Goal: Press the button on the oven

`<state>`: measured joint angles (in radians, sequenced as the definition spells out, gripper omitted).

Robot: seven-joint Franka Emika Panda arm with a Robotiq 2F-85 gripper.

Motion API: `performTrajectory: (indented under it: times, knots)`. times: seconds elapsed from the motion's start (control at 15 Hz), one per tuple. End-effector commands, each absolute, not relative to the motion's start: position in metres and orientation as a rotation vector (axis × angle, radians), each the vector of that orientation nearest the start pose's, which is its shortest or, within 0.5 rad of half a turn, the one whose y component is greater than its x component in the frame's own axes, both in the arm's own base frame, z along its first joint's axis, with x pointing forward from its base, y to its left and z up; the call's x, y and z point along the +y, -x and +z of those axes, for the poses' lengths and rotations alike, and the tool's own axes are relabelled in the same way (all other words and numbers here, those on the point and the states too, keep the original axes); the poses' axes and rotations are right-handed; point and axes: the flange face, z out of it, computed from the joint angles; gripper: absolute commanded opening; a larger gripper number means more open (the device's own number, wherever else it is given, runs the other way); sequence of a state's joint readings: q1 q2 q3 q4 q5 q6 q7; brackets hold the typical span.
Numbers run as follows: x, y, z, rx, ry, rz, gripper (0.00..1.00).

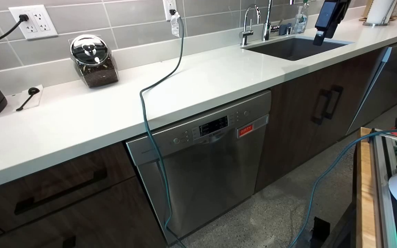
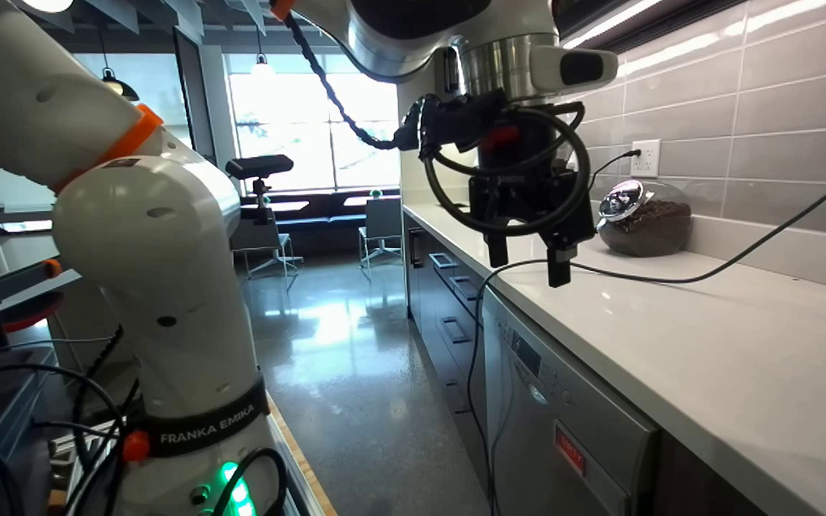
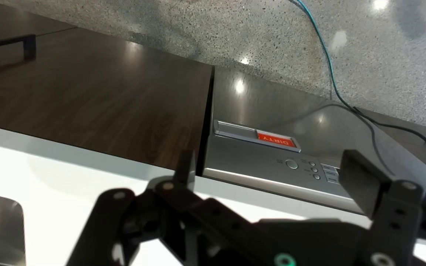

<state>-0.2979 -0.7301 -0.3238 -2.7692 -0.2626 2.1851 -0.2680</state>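
Note:
The task's oven looks like a stainless steel dishwasher under the counter; it also shows in an exterior view and the wrist view. Its door is shut. Its top panel has a dark display. A large round button and small round buttons sit beside the display; the large one also shows in an exterior view. A similar round button is on the display's far side. My gripper is open and empty, pointing down, apart from the panel. In the wrist view its fingers stand wide apart.
The white counter overhangs the appliance. A cable hangs over the counter edge across the panel's side. A red DIRTY sign is on the door. A glass jar, a sink and dark cabinets are near.

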Motion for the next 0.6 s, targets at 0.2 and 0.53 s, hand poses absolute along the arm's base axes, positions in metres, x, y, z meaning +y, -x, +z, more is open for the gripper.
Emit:
performTrajectory:
  times: [0.2,0.53]
  knots:
    - [-0.158,-0.308,0.414,0.059,3.096,-0.268,1.0]
    - [-0.1,-0.343,0.399,-0.197,2.96,-0.297,1.0]
